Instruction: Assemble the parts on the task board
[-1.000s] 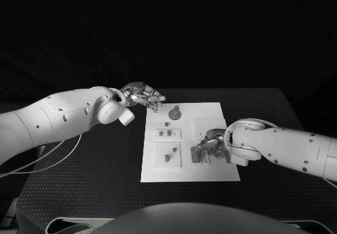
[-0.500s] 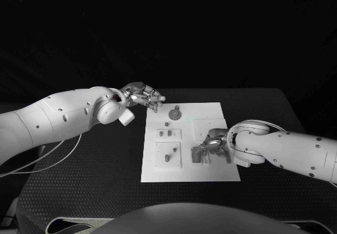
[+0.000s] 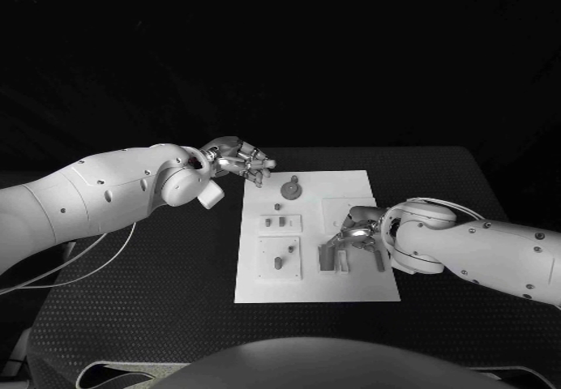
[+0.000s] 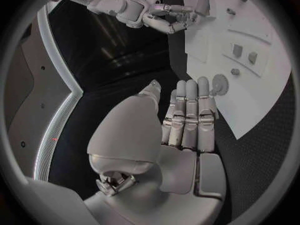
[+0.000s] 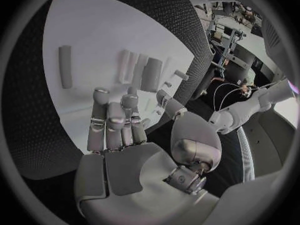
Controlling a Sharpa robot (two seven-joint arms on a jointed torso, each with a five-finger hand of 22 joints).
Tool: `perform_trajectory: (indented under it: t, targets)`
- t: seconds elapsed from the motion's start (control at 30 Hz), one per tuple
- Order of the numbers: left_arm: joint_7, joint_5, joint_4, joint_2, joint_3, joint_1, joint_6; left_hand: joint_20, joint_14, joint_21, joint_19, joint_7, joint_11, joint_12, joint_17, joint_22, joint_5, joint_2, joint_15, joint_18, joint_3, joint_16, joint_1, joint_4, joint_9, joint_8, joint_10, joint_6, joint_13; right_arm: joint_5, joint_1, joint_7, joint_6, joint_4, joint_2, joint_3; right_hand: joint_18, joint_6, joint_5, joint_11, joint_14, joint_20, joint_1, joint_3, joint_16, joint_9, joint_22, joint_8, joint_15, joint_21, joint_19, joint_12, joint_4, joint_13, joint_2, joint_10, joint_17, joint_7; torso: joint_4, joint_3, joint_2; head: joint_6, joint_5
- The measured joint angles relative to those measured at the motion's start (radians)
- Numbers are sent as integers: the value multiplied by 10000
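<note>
Several small parts [image 3: 335,258] on the board [image 3: 314,279] look light, stiff, slippery; pinch their long sides. Right hand [image 3: 357,236] hovers open above them; left hand [image 3: 237,164] empty, fingers apart.

The black table [image 3: 140,275] has a finely textured, matte top. The white task board [image 3: 315,288] lies flat near its middle, long side running away from the robot. A thin pale cable [image 3: 100,258] trails across the table's left part.
</note>
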Motion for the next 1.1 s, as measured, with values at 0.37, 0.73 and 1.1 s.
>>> perform_trajectory:
  t: [0.37, 0.73, 1.1]
  targets:
    - [-17, 0, 5, 10, -1, 0, 17, 1, 0, 0, 0, 0, 0, 0, 0, 0, 0, 0, 0, 103, 0, 0, 0, 0, -1, 0, 0, 0, 0, -165, 0, -163, 351, -175, 302, -5, 7, -152, 0, 72, -35, 53, -420, 222, -83, 6, 0, -63, 35, -133, -52, 0, 1032, -42, -537, -147, 32, 77, 3, -4, 2, 2, -37]
    - [-44, 0, 13, 15, -1, 0, 59, 1, 0, 0, 0, 0, 0, 0, 0, 0, 0, 0, 0, 99, 0, 0, 0, 0, -1, 0, 0, 0, 0, -191, -98, -282, 599, -541, 662, -8, 9, -158, 0, 71, -37, 53, -372, 261, -83, 64, 0, -64, 36, -133, -53, 43, 1149, -41, -514, -148, 64, 67, 17, -12, 8, -5, -59]
    - [-66, 0, 12, 8, 1, 0, 91, 1, 0, 0, 0, 0, 0, 0, 0, 0, 0, 0, 0, 94, 0, 0, 1, 0, -2, 0, 0, 0, 1, -179, -101, -301, 718, -594, 726, 2, 13, 3, -1, 32, 7, 50, 64, -116, -82, 156, 0, 7, -2, -44, -56, 85, 89, -69, 378, -106, 103, -55, 18, -14, 6, -6, -51]
